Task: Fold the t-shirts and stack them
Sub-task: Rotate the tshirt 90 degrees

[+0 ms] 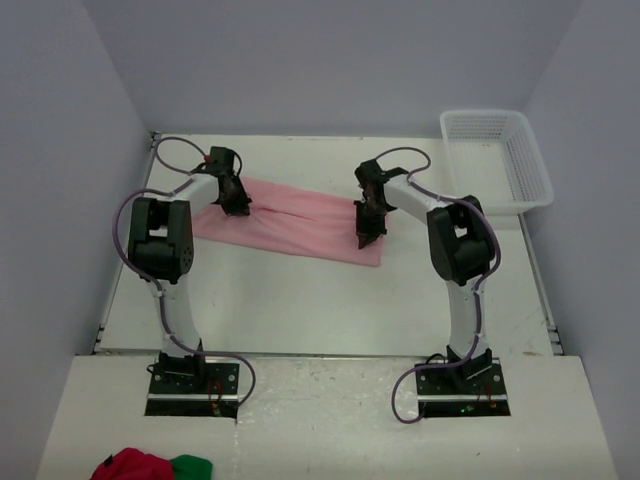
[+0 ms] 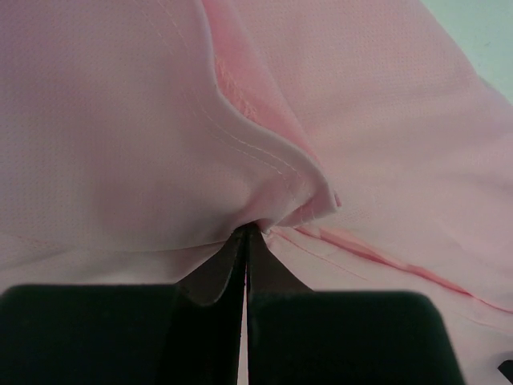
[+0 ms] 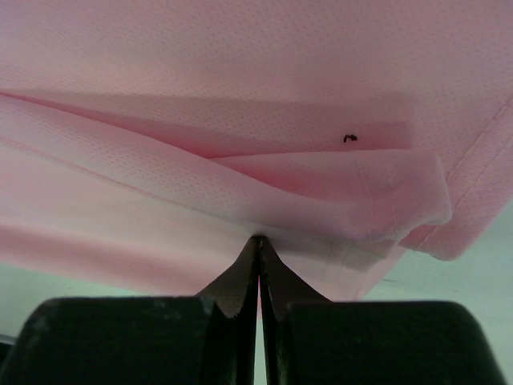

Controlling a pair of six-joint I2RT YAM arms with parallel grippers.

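Observation:
One light pink t-shirt [image 1: 300,228] lies in a long folded band across the far half of the white table [image 1: 320,300]. At the band's left end, my left gripper [image 1: 237,206] is shut on a hemmed fold. In the left wrist view the fingertips [image 2: 246,230] pinch the pink cloth [image 2: 120,120] where the seams bunch. My right gripper [image 1: 365,238] is shut on the band's right end. The right wrist view has its tips [image 3: 258,239] closed on layered folds of the t-shirt [image 3: 240,80], with a small dark thread on the cloth.
A white mesh basket [image 1: 497,160] stands at the far right corner of the table. On the near ledge, bottom left, lie a red cloth [image 1: 135,466] and a green one [image 1: 190,465]. Grey walls enclose the table.

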